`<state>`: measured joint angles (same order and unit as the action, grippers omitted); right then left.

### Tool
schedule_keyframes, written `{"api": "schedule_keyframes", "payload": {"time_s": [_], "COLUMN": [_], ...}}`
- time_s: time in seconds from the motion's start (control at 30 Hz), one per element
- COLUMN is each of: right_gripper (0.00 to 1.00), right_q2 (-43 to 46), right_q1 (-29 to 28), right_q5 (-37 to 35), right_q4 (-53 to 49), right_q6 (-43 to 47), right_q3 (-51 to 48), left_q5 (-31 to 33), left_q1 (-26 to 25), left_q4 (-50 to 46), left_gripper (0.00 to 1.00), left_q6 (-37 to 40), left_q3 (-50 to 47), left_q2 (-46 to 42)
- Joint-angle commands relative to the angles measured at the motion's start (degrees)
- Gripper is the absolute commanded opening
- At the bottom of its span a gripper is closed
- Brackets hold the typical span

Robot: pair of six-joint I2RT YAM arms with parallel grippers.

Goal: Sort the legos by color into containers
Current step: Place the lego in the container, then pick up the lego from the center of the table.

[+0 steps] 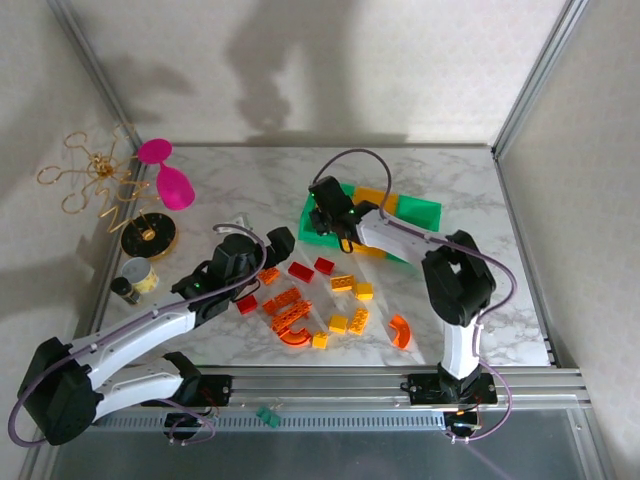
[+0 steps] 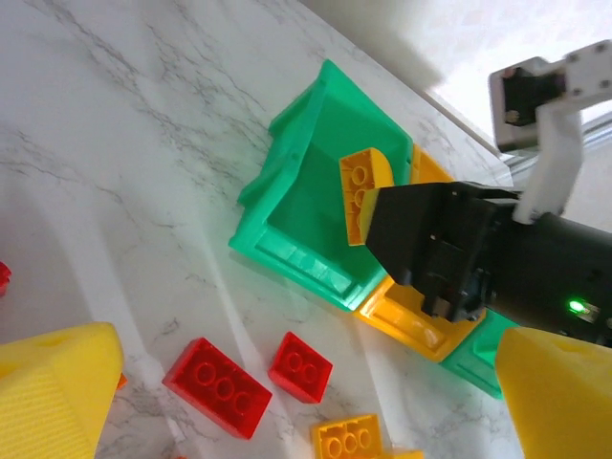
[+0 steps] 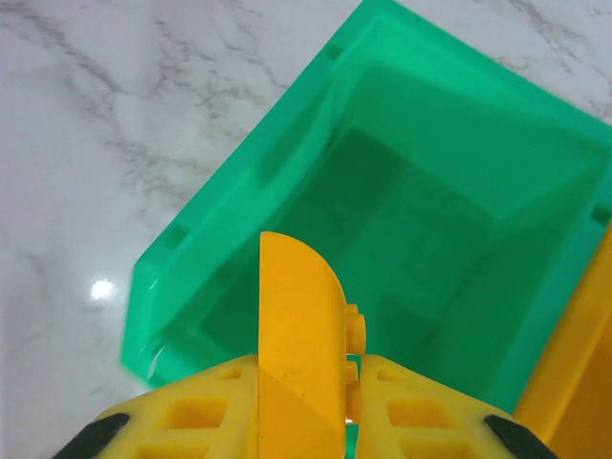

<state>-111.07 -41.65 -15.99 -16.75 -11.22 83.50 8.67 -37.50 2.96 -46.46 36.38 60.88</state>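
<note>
Right hand (image 3: 308, 382) clamps a yellow-orange arch lego (image 3: 296, 316) above the leftmost green bin (image 3: 287, 163). The left hand (image 1: 278, 242) stands wide open. Loose legos (image 1: 300, 312) lie on the counter (image 1: 250, 180) at the bin's 6 o'clock.

The yellow curved brick (image 3: 298, 325) shows its upper half; the rest is buried between the fingers (image 3: 191, 421) of the right gripper (image 3: 306, 373), themselves cut by the bottom edge. The left green bin (image 3: 220, 220) runs off the right edge there, and the yellow-orange bin (image 3: 579, 363) is a sliver. From the left wrist, that gripper's black body covers most of the middle bin and nearly all of the right green bin (image 2: 475, 361). A red piece (image 2: 3, 277) clipped at the left edge is perhaps a brick. From above, the right arm (image 1: 400, 235) hides the left bin's inside.
</note>
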Motion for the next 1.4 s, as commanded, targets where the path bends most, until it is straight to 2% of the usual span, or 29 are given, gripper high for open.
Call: {"api": "schedule_keyframes", "payload": {"time_s": [0.0, 0.1, 0.17, 0.33, 0.6, 0.77, 0.8, 0.93, 1.1, 1.37], "right_gripper": [0.25, 0.31, 0.42, 0.48, 0.56, 0.65, 0.67, 0.72, 0.79, 0.93], "right_q2": [-3.89, -6.37, -6.58, -2.84, 12.44, 19.59, 20.78, 24.22, 25.29, 22.87], "right_q1": [1.61, 3.30, 3.50, 3.42, 2.91, 2.10, 0.34, -0.93, -2.24, -3.52], "right_q5": [-3.32, -3.13, -2.60, -0.58, 7.91, 9.65, 9.27, 10.99, 10.85, 9.79], "right_q4": [-0.10, -0.29, 0.03, 0.50, 1.95, -1.79, -2.55, -4.10, -5.84, -4.06], "right_q6": [1.09, 0.85, 1.26, 1.48, 0.24, 0.85, 0.73, -0.74, -4.19, -11.40], "right_q3": [5.26, 7.94, 8.76, 7.42, -8.77, -16.09, -17.50, -22.85, -27.27, -29.37], "left_q5": [0.57, -0.07, -0.09, 0.05, -0.85, -1.20, -0.76, 1.21, 4.74, 7.05], "left_q1": [1.65, 2.69, 2.76, 2.71, -0.04, -2.23, -2.85, -5.69, -8.80, -10.45], "left_q4": [1.10, 1.60, 2.11, 0.87, -2.14, -3.33, -3.40, -4.00, -5.19, -6.74], "left_gripper": [1.00, 1.00, 1.00, 1.00, 1.00, 1.00, 1.00, 1.00, 1.00, 1.00], "left_q6": [1.04, 0.58, 0.75, 1.02, 0.62, -1.12, -1.71, -4.12, -7.05, -9.15], "left_q3": [2.07, 1.95, 1.76, 2.61, 1.74, -0.64, -1.31, -3.34, -5.42, -6.26], "left_q2": [1.28, 1.97, 2.18, 2.24, -0.57, -2.33, -2.85, -4.71, -7.32, -8.26]}}
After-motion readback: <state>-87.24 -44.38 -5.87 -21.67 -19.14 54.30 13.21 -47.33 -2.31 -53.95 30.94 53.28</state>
